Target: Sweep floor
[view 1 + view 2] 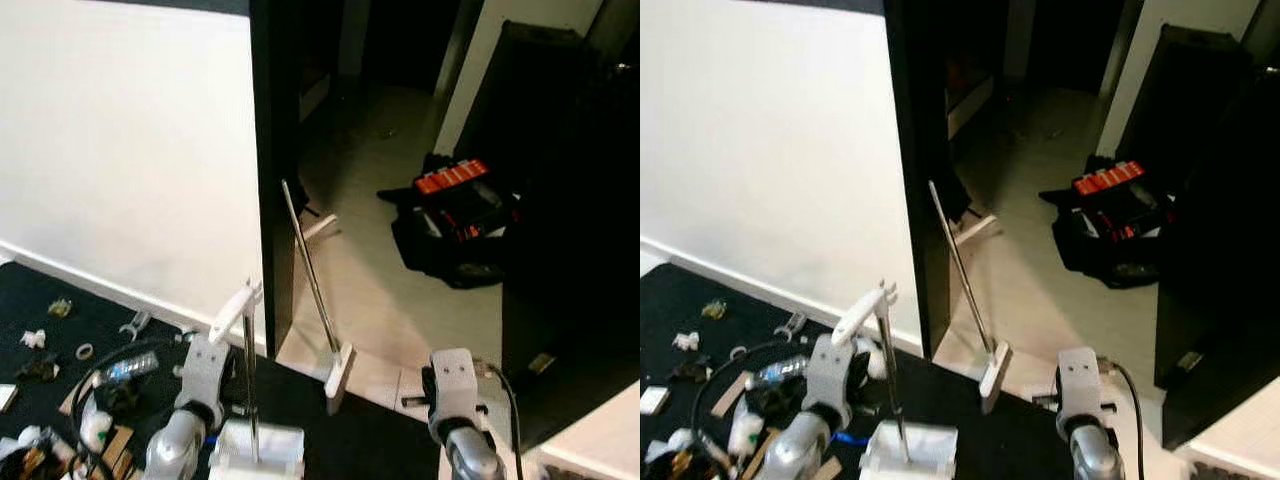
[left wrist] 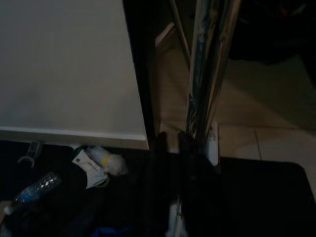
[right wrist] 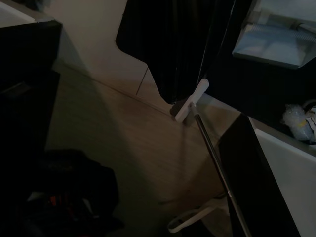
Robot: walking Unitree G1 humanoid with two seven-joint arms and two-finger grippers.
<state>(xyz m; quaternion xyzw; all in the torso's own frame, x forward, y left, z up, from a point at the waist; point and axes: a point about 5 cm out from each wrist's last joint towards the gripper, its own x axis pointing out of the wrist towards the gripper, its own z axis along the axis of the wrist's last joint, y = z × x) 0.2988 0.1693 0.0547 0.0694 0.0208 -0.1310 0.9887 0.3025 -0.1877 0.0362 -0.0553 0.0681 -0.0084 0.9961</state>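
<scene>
The broom (image 1: 316,290) leans against the edge of a dark door frame (image 1: 272,180) at the centre of the left eye view, its thin metal handle running up and left from a white head (image 1: 340,378) that rests on the pale tile floor (image 1: 400,290) just at the edge of a black mat (image 1: 90,320). The left gripper (image 1: 205,375) sits at the lower left of centre, near a second upright metal pole (image 1: 249,385) that rises from a white dustpan (image 1: 255,450) at the bottom edge and carries a white handle (image 1: 236,308) at its top. Whether its fingers are apart or closed on that pole cannot be told. The right gripper (image 1: 452,385) hangs at the lower right, to the right of the broom head and apart from it; its fingers cannot be made out either.

The left wrist view is dim: a shiny pole (image 2: 207,69) stands close before the camera, with a plastic bottle (image 2: 32,190) and crumpled litter (image 2: 98,163) on the mat by the white skirting. The right wrist view shows the broom from the far side, head (image 3: 190,101) on the tiles and handle slanting toward the camera. Scattered litter (image 1: 45,345) lies at the lower left of the eye views, and a black bag with red items (image 1: 455,215) lies on the floor at the right.
</scene>
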